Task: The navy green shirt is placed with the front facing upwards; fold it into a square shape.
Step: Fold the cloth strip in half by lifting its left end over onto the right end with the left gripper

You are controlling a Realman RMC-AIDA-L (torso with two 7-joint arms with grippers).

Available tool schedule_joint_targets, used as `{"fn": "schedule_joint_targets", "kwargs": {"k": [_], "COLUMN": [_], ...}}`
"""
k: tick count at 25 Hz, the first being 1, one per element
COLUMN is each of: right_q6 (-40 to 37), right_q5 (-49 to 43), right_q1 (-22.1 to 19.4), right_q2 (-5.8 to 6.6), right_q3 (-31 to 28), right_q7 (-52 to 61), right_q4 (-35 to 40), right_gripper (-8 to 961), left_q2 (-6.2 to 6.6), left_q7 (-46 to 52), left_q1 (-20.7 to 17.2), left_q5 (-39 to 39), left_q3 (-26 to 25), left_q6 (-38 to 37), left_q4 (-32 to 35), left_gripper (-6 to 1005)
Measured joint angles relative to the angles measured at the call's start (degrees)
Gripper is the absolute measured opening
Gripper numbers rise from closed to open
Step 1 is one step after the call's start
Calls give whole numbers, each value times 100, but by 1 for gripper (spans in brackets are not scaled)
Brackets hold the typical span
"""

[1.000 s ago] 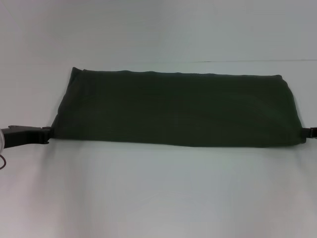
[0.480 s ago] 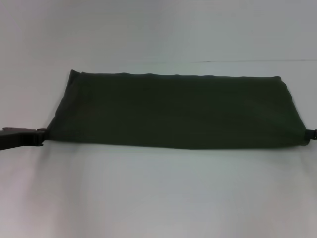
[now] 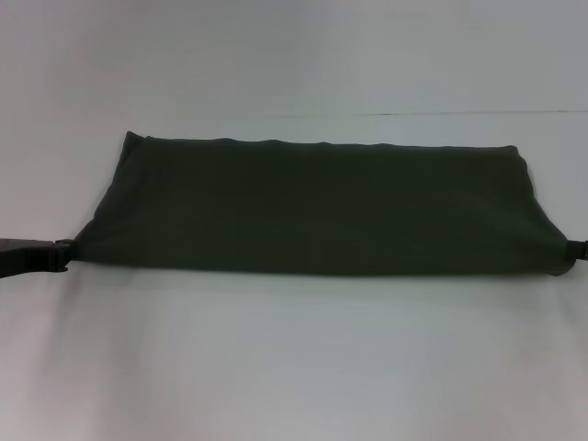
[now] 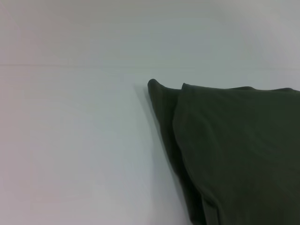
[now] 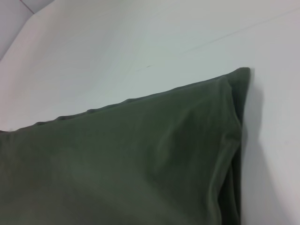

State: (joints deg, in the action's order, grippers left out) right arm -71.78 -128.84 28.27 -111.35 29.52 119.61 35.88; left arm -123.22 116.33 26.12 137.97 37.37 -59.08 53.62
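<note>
The left gripper (image 3: 62,255) is pinching the near left corner of the navy green shirt (image 3: 322,207), its fingers clamped on the cloth. From there the shirt is stretching rightward as a long folded band — lying flat on the white table (image 3: 294,358) — to the right gripper (image 3: 577,251), which is gripping the opposite near corner at the frame's edge.

Navy green shirt (image 3: 317,207), folded into a wide band
Dark olive, plain side up; stretched left to right; layered edges at both ends
</note>
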Motion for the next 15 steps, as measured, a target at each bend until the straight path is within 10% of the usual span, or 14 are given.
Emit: {"fn": "schedule_joint_targets", "kwargs": {"k": [15], "right_q6": [-439], "right_q5": [227], "right_q1": [44], "right_q2": [-6], "right_q3": [-5], "right_q7": [-101], "right_q4": [144], "right_gripper": [78], "left_q2": [20], "left_q7": [137], "left_q1": [42], "left_q5": [-97], "left_q3": [-265], "left_q6": [-705], "left_q4": [199], "left_gripper": [57]}}
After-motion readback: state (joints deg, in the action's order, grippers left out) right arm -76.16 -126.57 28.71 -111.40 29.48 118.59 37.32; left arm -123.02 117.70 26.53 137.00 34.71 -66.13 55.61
